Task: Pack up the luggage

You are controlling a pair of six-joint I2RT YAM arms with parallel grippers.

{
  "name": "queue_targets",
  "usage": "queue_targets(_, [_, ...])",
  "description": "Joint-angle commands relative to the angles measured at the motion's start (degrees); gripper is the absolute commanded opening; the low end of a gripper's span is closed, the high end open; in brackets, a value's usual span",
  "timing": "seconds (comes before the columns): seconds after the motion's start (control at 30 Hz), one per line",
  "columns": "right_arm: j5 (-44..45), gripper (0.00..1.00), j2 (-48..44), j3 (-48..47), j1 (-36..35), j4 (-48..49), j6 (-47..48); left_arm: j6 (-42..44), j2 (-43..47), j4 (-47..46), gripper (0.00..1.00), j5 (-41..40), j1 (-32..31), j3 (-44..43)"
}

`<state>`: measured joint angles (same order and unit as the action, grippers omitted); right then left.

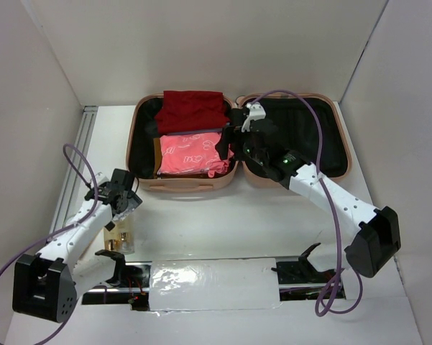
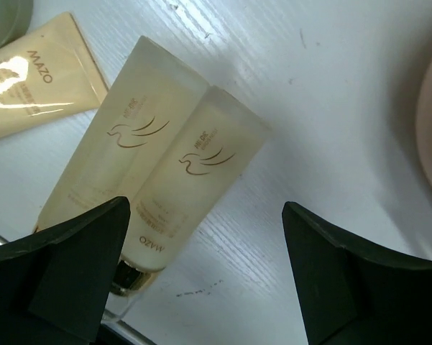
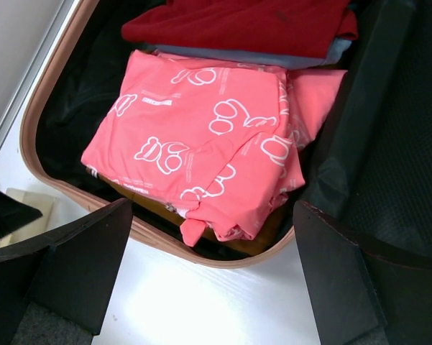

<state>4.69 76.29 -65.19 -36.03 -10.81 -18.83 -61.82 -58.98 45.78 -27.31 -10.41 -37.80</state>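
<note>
You found the large pale peach-pink hard-shell luggage point(image 1: 187, 185) lying open at the far middle of the white table point(image 1: 223, 223). Its left half held a folded dark red garment point(image 1: 194, 109) behind a folded pink cloth with white bear print point(image 3: 194, 144). The right gripper point(image 3: 212, 208) hovered over that half's inner edge, jaws spread wide, holding nothing. The left gripper point(image 2: 205, 208), equally wide and empty, hung above two pale cream plastic tubes point(image 2: 165, 165) lying side by side on the table.
</note>
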Motion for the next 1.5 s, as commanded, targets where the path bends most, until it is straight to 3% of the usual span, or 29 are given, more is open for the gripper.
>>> queue_targets(0.0, [2.2, 1.0, -2.4, 0.1, -0.3, -1.9, -2.2, 0.1, -1.1, -7.4, 1.0, -2.0, -0.1, 3.0])
queue_targets(0.23, [1.6, 1.0, -1.2, 0.1, -0.3, -2.6, -2.8, 1.6, -4.7, -14.5, 1.0, 0.8, 1.1, 7.7])
queue_targets(0.33, [1.6, 1.0, -0.7, -0.4, -0.3, -2.6, -3.3, 2.5, -7.4, -17.8, 0.91, 3.2, 1.9, 9.1])
queue_targets(0.53, [1.6, 1.0, -0.7, -0.9, -0.3, -2.6, -3.3, 4.3, -10.7, -19.2, 0.54, 6.6, 1.3, 7.8])
queue_targets(0.63, [1.6, 1.0, -0.7, -0.9, -0.3, -3.2, -3.3, 4.8, -10.2, -19.8, 0.31, 7.3, 1.3, 7.3])
queue_targets(0.77, [1.6, 1.0, -0.7, -0.9, -0.3, -3.8, -2.8, 2.4, -6.5, -13.3, 0.26, 5.3, 0.7, 3.7])
queue_targets(0.8, [1.6, 1.0, -1.2, -0.9, -0.3, -4.3, -2.8, 1.8, -5.5, -9.4, 0.18, 4.7, 0.7, 1.1])
queue_targets(0.87, [1.6, 1.0, -1.8, -0.9, -0.3, -4.3, -2.3, 1.8, -2.1, -6.6, 0.12, 3.5, 0.7, -2.0])
queue_targets(0.9, [2.2, 1.0, -2.4, 0.0, -0.3, -3.8, -2.3, 5.4, -0.9, -6.1, 0.05, 3.5, 0.7, -5.2])
queue_targets(1.07, [1.6, 1.0, -3.7, 5.3, 0.8, -1.2, -3.1, 13.7, 5.2, -4.2, 0.05, 2.1, 0.7, -16.5])
queue_targets(1.17, [0.1, 1.0, -4.3, 6.7, 2.0, -1.2, -1.7, 27.3, 5.2, -7.4, 0.11, 7.8, 0.7, -22.9])
queue_targets(1.23, [0.1, 1.0, -4.3, 7.3, 3.8, -1.2, -1.7, 37.8, 0.6, -13.9, 0.11, 12.9, 0.7, -26.0])
queue_targets(1.3, [-1.3, 1.0, -4.3, 7.9, 4.9, -1.2, -1.7, 42.4, -4.5, -17.5, 0.1, 20.0, 0.7, -28.4])
queue_targets(1.47, [-3.4, 1.0, -7.5, 10.7, 7.8, -0.1, -1.7, 48.9, -24.0, -19.3, 0.05, 20.1, 0.7, -40.6])
